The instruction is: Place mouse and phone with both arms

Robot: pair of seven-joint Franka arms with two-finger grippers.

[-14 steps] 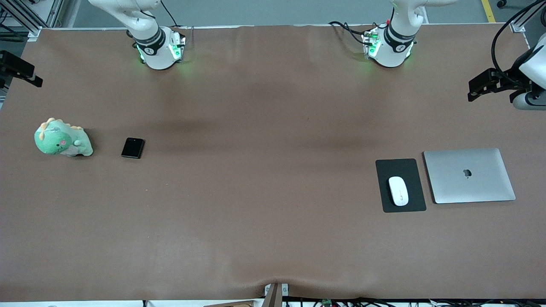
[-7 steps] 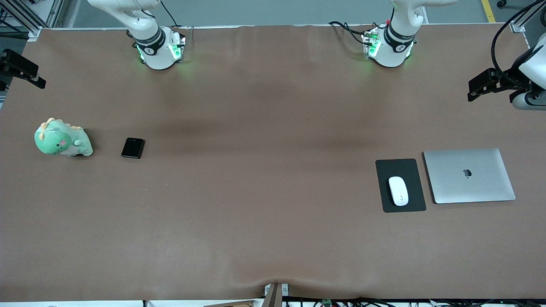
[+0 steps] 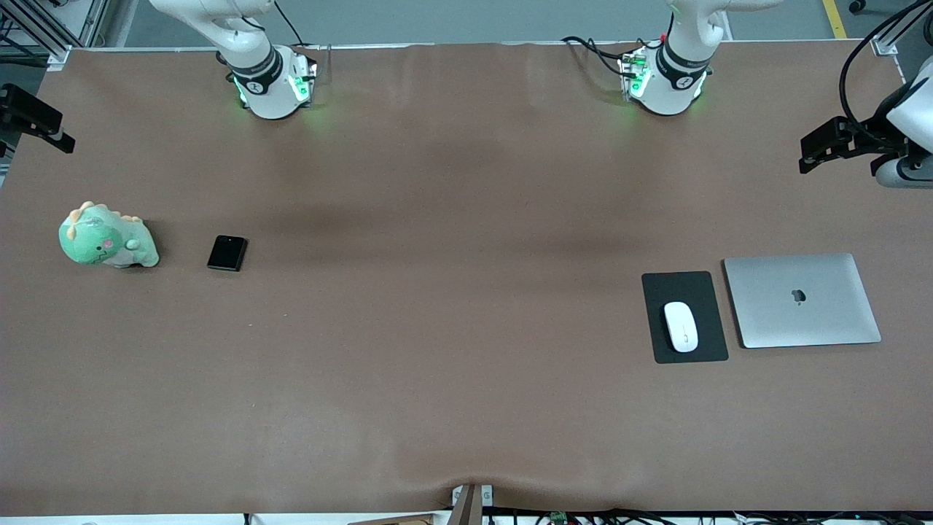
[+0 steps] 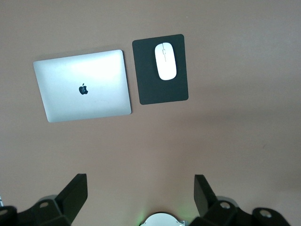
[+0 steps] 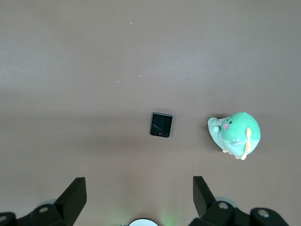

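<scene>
Mouse (image 3: 680,326) on pad (image 3: 700,292) beside laptop (image 3: 802,300), phone (image 3: 227,252) near plush (image 3: 106,238), both tools seemingly high.

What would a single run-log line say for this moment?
mouse: on black pad beside laptop | phone: on table beside plush toy | left gripper: open, high, empty | right gripper: open, high, empty

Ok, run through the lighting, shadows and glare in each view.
Front view: even overhead light, broad soft shadow bands across the table, green glow at both bases. Left wrist view: a bright sheen washes the laptop lid; mouse and pad sharp. Right wrist view: phone glossy but glare-free, plush casting a small shadow.
</scene>
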